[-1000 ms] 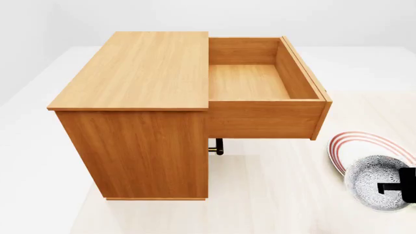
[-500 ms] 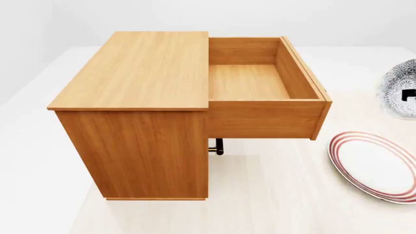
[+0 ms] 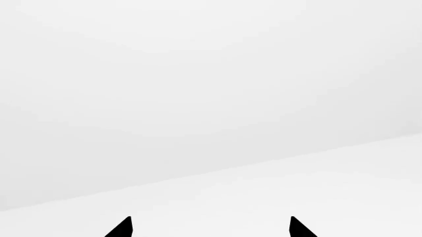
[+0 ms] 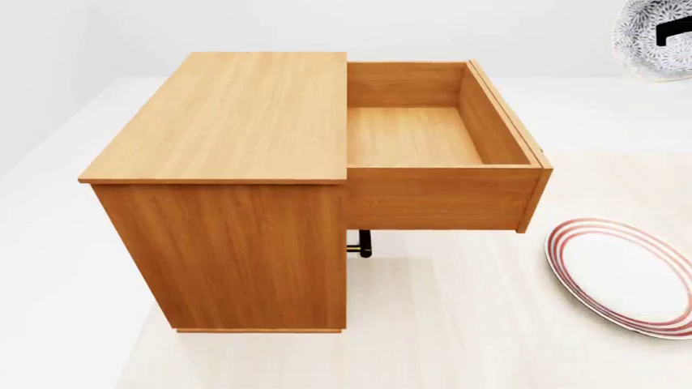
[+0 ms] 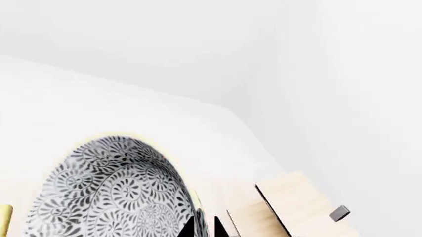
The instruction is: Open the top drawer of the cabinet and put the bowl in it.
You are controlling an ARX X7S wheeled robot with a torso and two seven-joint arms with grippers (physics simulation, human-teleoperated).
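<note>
Right gripper: black, at the far right of the head view, clamped on the rim of the bowl, which it holds in the air, tilted, beyond and to the right of the cabinet.

Bowl: grey-blue speckled outside; the right wrist view shows its patterned wall close up.

Left gripper: only two black fingertips show, set well apart, with nothing between them, facing blank white.

Top drawer: pulled fully out to the right of the cabinet, interior bare wood.

Plate: white with red rings, lying on the near right, well apart from the bowl.

Surface: pale, light wood-toned under the cabinet and plate.

Room: plain white walls and floor.
</note>
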